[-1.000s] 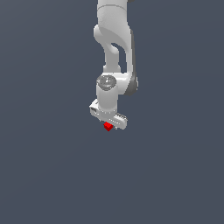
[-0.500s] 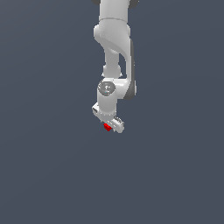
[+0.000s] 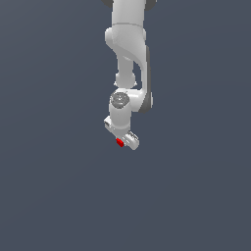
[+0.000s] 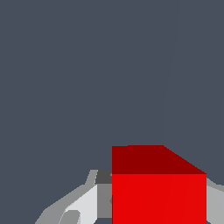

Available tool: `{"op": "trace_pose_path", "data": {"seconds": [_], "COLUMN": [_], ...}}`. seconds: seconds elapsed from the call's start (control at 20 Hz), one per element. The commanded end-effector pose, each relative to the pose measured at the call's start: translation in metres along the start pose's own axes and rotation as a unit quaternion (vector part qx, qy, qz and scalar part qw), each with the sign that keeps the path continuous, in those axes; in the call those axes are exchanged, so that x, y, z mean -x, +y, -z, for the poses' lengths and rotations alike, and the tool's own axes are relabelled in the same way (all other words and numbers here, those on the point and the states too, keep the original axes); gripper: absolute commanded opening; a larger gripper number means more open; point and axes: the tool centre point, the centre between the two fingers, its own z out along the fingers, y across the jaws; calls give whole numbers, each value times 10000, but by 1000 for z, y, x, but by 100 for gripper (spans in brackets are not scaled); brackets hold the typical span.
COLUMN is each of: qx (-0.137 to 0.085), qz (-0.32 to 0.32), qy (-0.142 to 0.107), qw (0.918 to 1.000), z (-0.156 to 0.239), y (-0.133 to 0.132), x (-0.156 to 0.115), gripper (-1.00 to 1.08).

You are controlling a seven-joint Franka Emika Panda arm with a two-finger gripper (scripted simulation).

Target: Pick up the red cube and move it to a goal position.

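The red cube [image 3: 119, 142] shows as a tiny red spot under the white hand in the exterior view. My gripper [image 3: 121, 143] is shut on it, and most of the cube is hidden by the hand. In the wrist view the red cube [image 4: 158, 188] fills the space between the two grey-white fingers [image 4: 83, 205], with one bright face and one darker face showing. The arm hangs down from the top of the exterior view with the hand turned at an angle.
A plain dark grey-blue surface [image 3: 59, 186] fills the exterior view around the arm. No other objects show in either view.
The hand has turned about its vertical axis over the cube, then closed on it. The gripper bar, already oblique before, now points a little more toward the camera. The cube is now in the grip.
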Motion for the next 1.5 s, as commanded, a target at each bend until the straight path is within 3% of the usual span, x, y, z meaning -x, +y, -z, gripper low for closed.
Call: {"op": "trace_pose_path", "data": {"seconds": [0.0, 0.5, 1.1, 1.45], "qx": [1, -3, -1, 0], "qz": [-4, -4, -7, -6], "qy": [0, -1, -1, -1], "qw": [10000, 10000, 10000, 10000], "z": [0, 8, 73, 85], "y": [0, -5, -51, -61], "x": [0, 4, 33, 37], "gripper": [-100, -100, -100, -100]}}
